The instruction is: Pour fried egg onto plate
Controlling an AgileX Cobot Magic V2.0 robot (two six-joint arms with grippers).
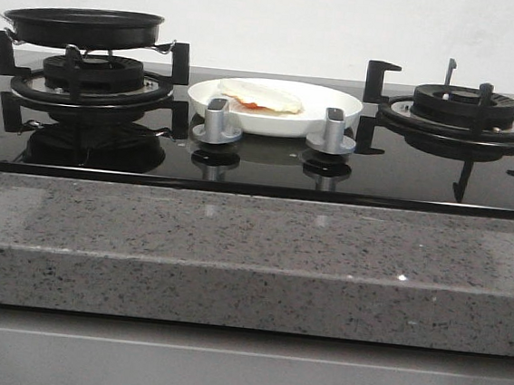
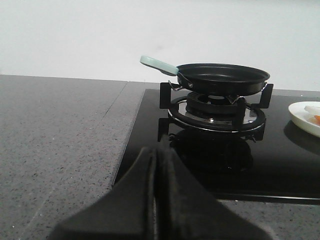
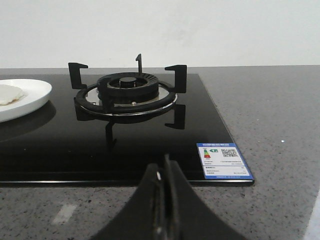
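The white plate (image 1: pixel 325 105) sits on the black glass hob between the two burners. The fried egg (image 1: pixel 259 95), off-white with an orange spot at its near edge, lies in the plate. The plate's edge also shows in the left wrist view (image 2: pixel 303 116) and the right wrist view (image 3: pixel 30 102). The black frying pan (image 1: pixel 83 27) rests on the left burner, empty in the left wrist view (image 2: pixel 222 76), with a pale green handle (image 2: pixel 158 64). My left gripper (image 2: pixel 156 152) is shut and empty, low over the counter in front of the left burner. My right gripper (image 3: pixel 165 162) is shut and empty in front of the right burner. Neither gripper shows in the front view.
The right burner (image 1: pixel 462 114) with black pan supports stands bare. Two silver knobs (image 1: pixel 217 121) (image 1: pixel 332 131) stand in front of the plate. A blue energy label (image 3: pixel 224 161) is on the hob's near right corner. Grey speckled counter (image 2: pixel 55 130) surrounds the hob.
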